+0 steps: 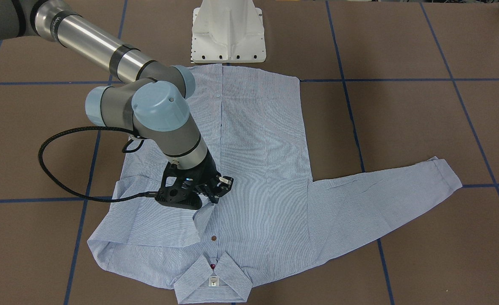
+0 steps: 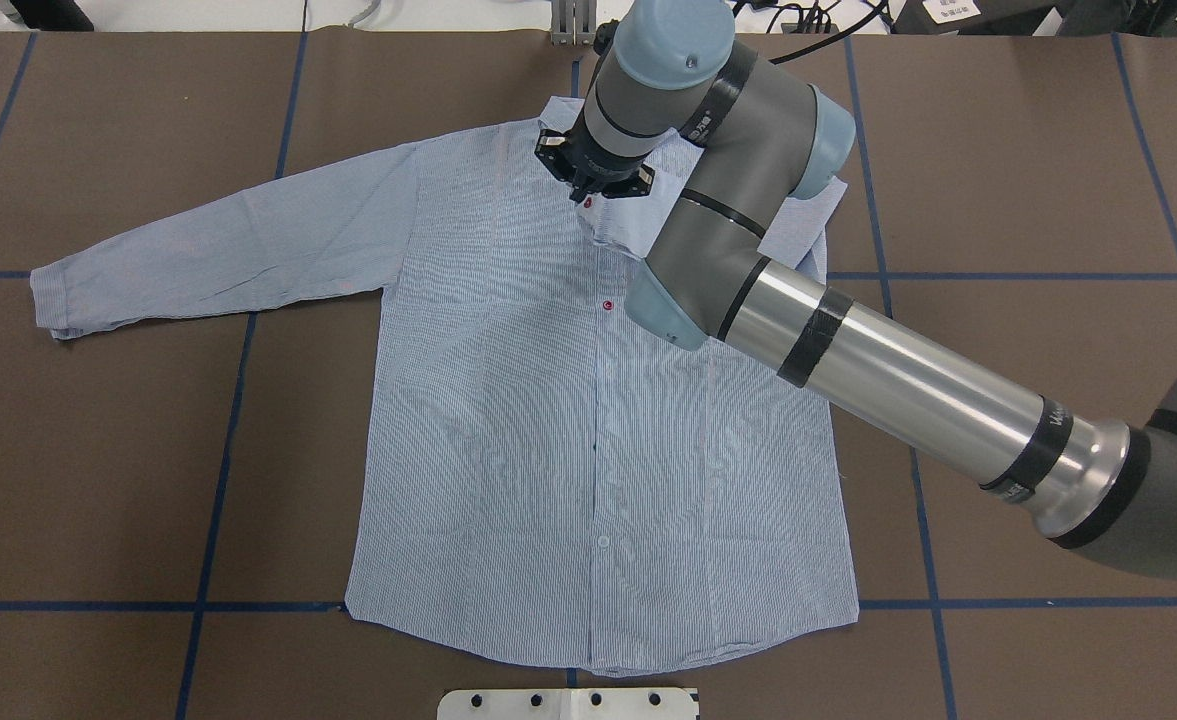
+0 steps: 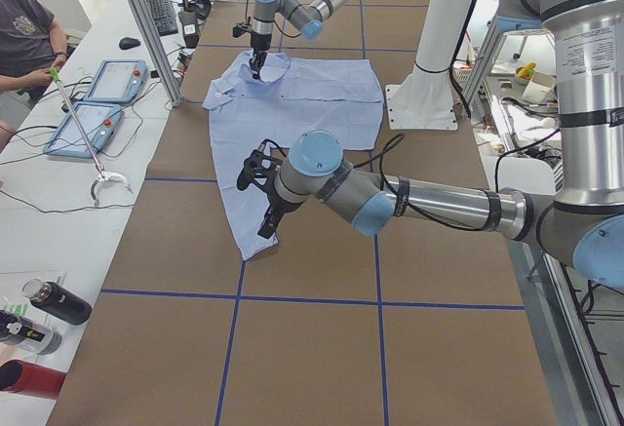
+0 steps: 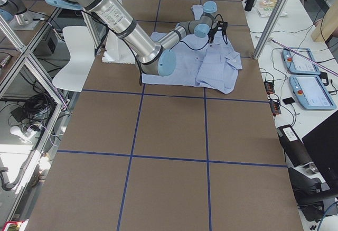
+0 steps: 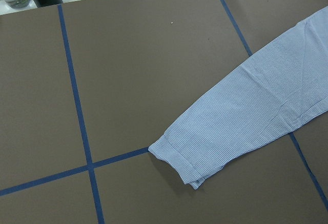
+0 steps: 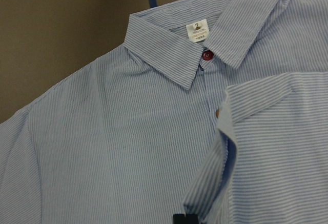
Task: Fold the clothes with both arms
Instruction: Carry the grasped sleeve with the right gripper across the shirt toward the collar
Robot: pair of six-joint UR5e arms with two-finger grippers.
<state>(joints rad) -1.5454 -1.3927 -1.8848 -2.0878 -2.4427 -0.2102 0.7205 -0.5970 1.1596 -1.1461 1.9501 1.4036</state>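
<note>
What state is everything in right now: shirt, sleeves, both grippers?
shirt: lying flat, front up, buttoned.
left-side sleeve: stretched out flat.
right-side sleeve: folded over the chest, cuff raised.
right gripper: appears shut on the right-side sleeve's cuff.
left gripper: near the left-side sleeve's cuff; open or shut unclear.

Silver-grey tubular right arm, pale blue joint caps (black-banded), black cable

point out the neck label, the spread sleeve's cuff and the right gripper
neck label (image 6: 197,30), right wrist view, middle of the white tag
sleeve cuff (image 5: 177,162), left wrist view, the band at its open end
right gripper (image 1: 218,190), front-facing view, midway between its fingertips
</note>
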